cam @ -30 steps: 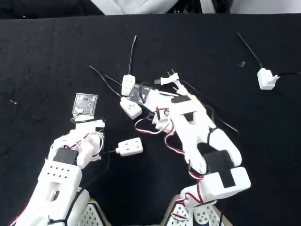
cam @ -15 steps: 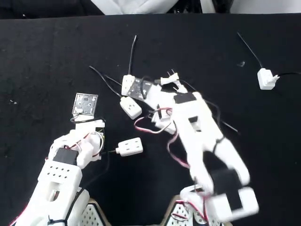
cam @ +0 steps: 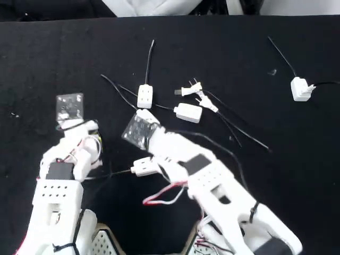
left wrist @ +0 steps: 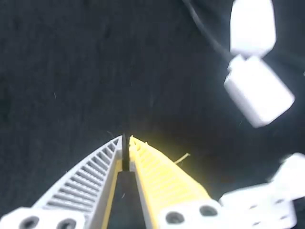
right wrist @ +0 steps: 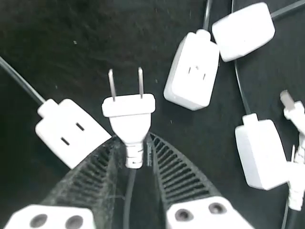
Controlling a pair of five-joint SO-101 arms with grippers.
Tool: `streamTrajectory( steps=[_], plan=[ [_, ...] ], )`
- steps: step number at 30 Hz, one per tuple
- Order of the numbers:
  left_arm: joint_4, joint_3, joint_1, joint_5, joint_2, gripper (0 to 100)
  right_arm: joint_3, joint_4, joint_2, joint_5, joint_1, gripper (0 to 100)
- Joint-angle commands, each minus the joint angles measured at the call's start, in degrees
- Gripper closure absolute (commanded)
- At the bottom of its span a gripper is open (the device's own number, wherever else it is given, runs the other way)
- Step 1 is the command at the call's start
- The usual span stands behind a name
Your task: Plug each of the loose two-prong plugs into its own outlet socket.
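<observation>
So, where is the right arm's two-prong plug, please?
In the right wrist view, the two-prong plug is clamped in the right gripper, between one outlet socket and another.

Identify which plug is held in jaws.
The plug clamped by its neck in the right gripper; the loose plugs lie on the table.

Left arm (cam: 57, 183): stretched forward on the left side, wrist tilted down.
Left pincer (left wrist: 125, 140): fingers pressed together at the tips.
Right arm (cam: 212, 186): angled diagonally toward centre-left.
Right pincer (right wrist: 131, 140): clamped around plug (right wrist: 128, 107) neck, prongs pointing ahead.
</observation>
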Motion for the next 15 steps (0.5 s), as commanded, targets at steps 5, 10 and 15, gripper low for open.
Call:
streamTrajectory(
  steps=[5, 10, 15],
  plan=[
    [-1.3, -6.0, 14.5, 9.1, -1.1, 97, 1.5, -7.8, -3.3, -4.5, -0.5, 98.8],
    [-1.6, -5.6, 20.3, 14.0, -1.1, 96, 1.9, -9.8, -3.1, -6.2, -0.7, 98.8],
    [-6.2, -3.6, 20.2, 18.0, -1.1, 97, 1.9, -9.9, -3.4, -6.2, -0.5, 98.8]
  ],
)
